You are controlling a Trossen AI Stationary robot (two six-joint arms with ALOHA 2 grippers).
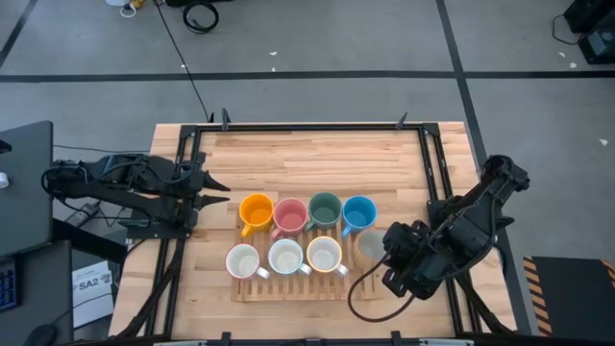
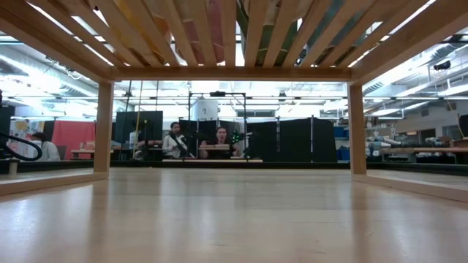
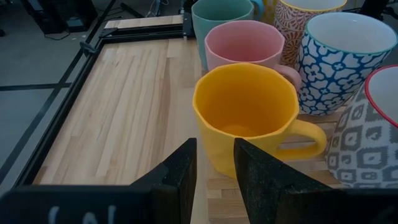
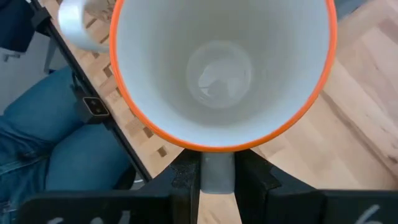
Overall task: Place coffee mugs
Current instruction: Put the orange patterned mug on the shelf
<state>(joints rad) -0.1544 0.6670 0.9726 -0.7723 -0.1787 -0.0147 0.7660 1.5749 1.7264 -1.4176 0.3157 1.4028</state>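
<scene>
The right gripper (image 4: pixel 216 177) is clamping the handle of a white ceramic mug with an orange lip (image 4: pixel 221 68), carrying it mouth-up, handle (image 4: pixel 78 25) pointing sideways, beside the slatted wooden rack (image 1: pixel 288 286) holding seven mugs. By the look of it, the last placement is underway; lowering it level into the rack's empty corner comes next. The left gripper (image 3: pixel 214 165), fingers slightly apart and empty, is waiting near the yellow-orange ceramic mug (image 3: pixel 249 118).
</scene>
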